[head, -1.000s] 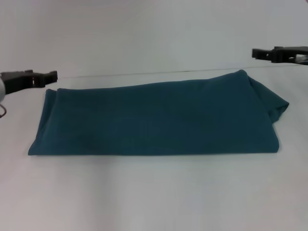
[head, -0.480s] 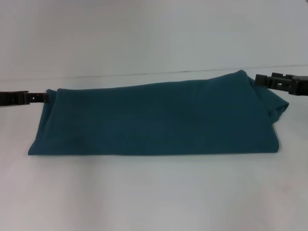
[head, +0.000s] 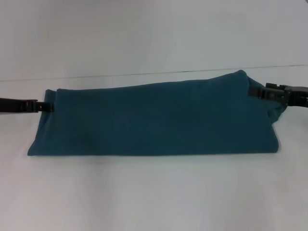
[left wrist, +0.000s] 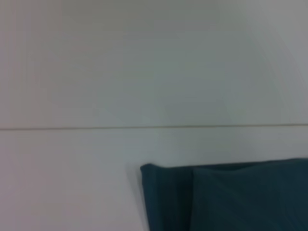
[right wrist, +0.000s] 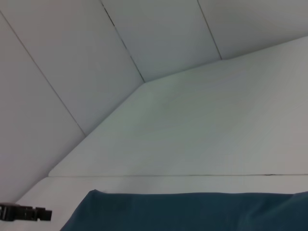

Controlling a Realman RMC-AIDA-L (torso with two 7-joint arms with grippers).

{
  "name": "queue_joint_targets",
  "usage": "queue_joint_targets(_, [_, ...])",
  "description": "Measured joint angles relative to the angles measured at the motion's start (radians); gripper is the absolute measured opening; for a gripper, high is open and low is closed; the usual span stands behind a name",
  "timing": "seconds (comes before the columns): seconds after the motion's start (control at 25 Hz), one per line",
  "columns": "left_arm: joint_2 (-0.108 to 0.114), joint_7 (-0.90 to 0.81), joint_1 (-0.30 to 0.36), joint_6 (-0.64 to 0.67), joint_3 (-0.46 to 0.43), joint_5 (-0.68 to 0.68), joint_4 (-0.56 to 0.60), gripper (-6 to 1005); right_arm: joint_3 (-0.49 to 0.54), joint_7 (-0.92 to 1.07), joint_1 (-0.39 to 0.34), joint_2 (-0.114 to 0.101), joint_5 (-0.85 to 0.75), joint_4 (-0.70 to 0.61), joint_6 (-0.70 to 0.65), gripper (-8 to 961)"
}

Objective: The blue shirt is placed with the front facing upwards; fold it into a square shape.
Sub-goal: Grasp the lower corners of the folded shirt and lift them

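We are looking down at the blue shirt (head: 154,118), which is lying on the white table (head: 154,192) folded into a long band stretching from left to right. Its near edge is running almost straight, while its far edge is rising toward the right, where the cloth is bunching into a rounded corner. No lettering is showing on the upper layer.

Our left tool (head: 48,106) is reaching in level from the left and its tip is hovering over the shirt's far-left corner. Our right tool (head: 254,91) is reaching in from the right and its tip is hovering over the cloth at the far-right corner, just below the highest point of the fold. Both tools are appearing side-on as thin dark bars; the right tool's fingers are spread, but we cannot tell whether the left tool's fingers are spread or pressed together.

In the left wrist view, a corner of the shirt (left wrist: 226,197) is showing two stacked layers on the table. In the right wrist view, the shirt's far edge (right wrist: 192,211) is lying across the table, and the left tool (right wrist: 29,212) is sitting at the cloth's far end.
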Motion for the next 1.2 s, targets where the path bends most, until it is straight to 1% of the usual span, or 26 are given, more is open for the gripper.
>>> queue_joint_targets(0.4, [0.004, -0.013, -0.016, -0.089, 0.0, 0.027, 0.076, 852, -0.001, 0.002, 0.011, 0.001, 0.0, 0.011, 0.003, 908])
queue_joint_targets(0.8, [-0.002, -0.012, -0.033, -0.098, -0.001, 0.023, 0.113, 850, -0.001, 0.003, 0.016, 0.004, 0.001, 0.015, 0.016, 906])
queue_joint_targets(0.84, [0.001, -0.013, -0.042, -0.111, -0.001, 0.027, 0.138, 850, -0.002, 0.003, 0.016, 0.004, 0.001, 0.017, 0.016, 906])
queue_joint_targets(1.2, [-0.005, -0.007, -0.048, -0.12, -0.001, 0.028, 0.155, 851, -0.003, 0.003, 0.019, 0.004, -0.008, 0.028, 0.016, 905])
